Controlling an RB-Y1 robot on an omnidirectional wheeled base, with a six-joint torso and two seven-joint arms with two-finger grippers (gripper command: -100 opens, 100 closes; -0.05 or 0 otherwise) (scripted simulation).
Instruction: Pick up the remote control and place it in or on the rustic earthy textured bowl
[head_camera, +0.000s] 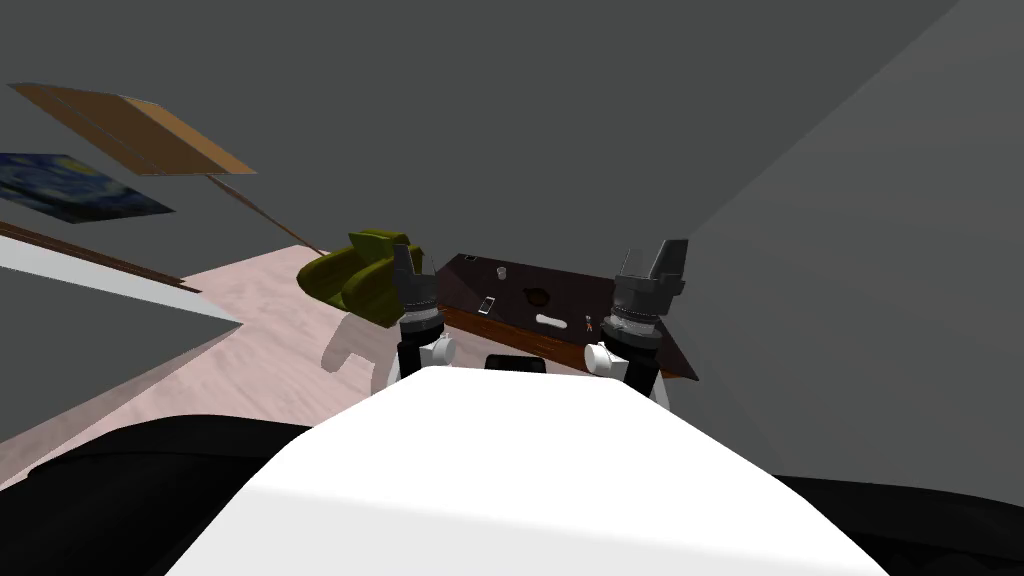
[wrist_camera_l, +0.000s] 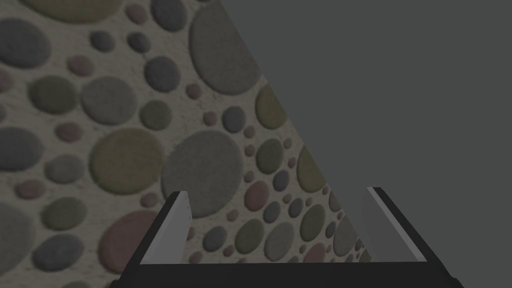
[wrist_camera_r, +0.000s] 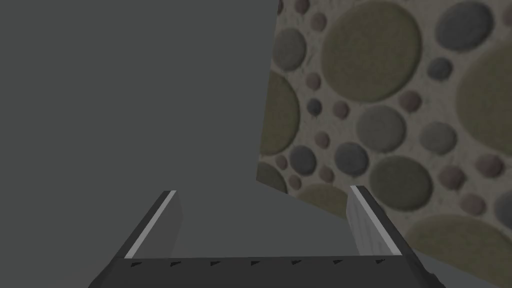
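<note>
The approach is the step in hand, with no reach begun. The dark brown table lies ahead with an olive-green armchair at its left end, and everything on it is well apart from both hands.

Both forearms are held up in front of the chest, pointing upward and not down at the tabletop. The left gripper stands over the table's left end and the right gripper over its right part. In the wrist views each pair of fingers stands wide apart with nothing between them.

The bowl — dark and round — sits near the table's middle. Just in front of it lies a small long white piece, which I take for the remote control, though it is too small to be sure.

The next move, as I judge it, calls for closing in on the table and then tipping one hand down over the remote — probably the right, being nearer.
</note>
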